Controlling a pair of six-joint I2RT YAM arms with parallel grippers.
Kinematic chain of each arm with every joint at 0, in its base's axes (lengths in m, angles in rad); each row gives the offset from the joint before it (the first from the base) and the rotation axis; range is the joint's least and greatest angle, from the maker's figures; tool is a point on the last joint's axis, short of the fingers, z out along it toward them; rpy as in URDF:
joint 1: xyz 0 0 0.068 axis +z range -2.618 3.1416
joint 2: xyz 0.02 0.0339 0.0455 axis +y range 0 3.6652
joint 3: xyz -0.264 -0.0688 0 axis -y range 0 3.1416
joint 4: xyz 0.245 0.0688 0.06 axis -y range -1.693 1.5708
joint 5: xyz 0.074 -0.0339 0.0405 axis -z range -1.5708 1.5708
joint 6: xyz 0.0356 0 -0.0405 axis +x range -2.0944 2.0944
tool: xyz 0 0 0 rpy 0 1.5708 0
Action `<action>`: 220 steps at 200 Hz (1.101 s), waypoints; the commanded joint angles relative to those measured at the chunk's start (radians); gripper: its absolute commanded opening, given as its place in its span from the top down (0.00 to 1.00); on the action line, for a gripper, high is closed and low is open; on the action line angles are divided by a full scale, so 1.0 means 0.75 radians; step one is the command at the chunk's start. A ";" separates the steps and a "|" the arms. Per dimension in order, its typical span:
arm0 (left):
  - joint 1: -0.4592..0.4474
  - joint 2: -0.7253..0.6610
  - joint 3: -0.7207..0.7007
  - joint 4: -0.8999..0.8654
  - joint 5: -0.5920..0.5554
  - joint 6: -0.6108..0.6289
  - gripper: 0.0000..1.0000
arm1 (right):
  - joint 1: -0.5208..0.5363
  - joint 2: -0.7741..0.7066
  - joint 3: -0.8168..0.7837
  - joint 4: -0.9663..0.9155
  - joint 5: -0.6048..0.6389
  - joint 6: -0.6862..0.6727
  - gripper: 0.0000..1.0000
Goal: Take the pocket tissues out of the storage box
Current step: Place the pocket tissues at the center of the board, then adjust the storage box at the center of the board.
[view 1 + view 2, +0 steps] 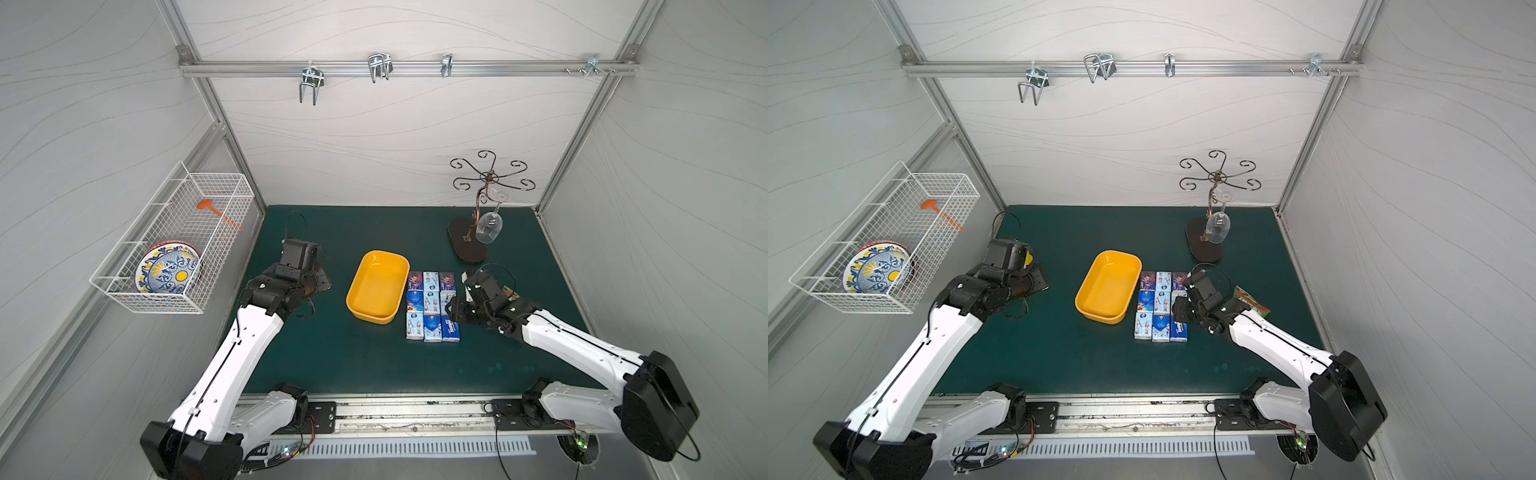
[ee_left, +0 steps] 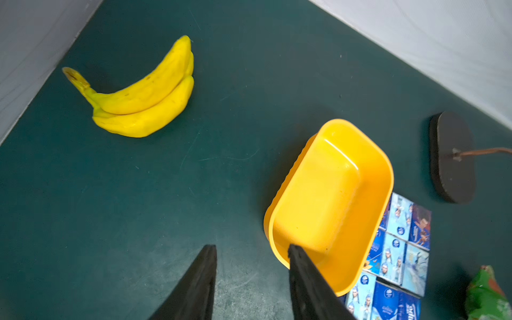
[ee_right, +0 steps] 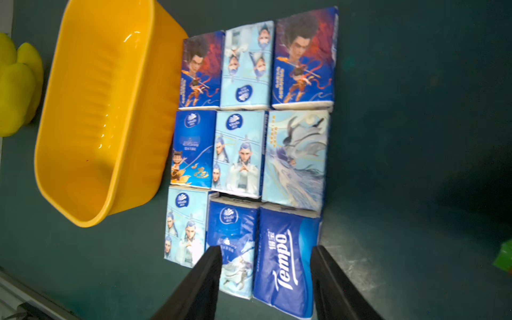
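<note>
- In both top views the storage box (image 1: 377, 286) sits mid-table (image 1: 332, 365). The pocket tissues (image 1: 432, 305) lie flat in a three-by-three block just beside its 3 o'clock wall, all nine outside it
- The right gripper (image 1: 451, 309) hangs over the block's 3 o'clock column, toward the 5 o'clock corner; its jaw gap cannot be read from up here
- The left gripper (image 1: 322, 284) is at the box's 9 o'clock, well apart from box and packets, pointing toward 3 o'clock
- In a top view a green snack bag (image 1: 1252, 301) lies at the block's 3 o'clock, partly behind the right arm
- Left wrist view: the left gripper (image 2: 252, 248) has its jaws parted a moderate way with only bare mat between them. The box (image 2: 332, 194) lies just past one fingertip, the tissues (image 2: 399, 249) lie beyond the box, and the bananas (image 2: 144, 94) are off toward the other finger's side
- Right wrist view: the right gripper (image 3: 266, 249) stands open, clamping nothing. The Tempo packet (image 3: 285, 263), a corner packet of the block, lies on the mat between and beneath the two fingers. One finger crosses over the dark blue packet (image 3: 232, 235) next to it, and the other packets spread beyond the fingertips, alongside the box (image 3: 97, 110)
</note>
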 commanded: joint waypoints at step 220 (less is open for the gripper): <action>-0.129 1.099 0.534 0.020 -0.064 0.295 0.48 | 0.095 0.136 0.015 -0.007 -0.010 -0.111 0.43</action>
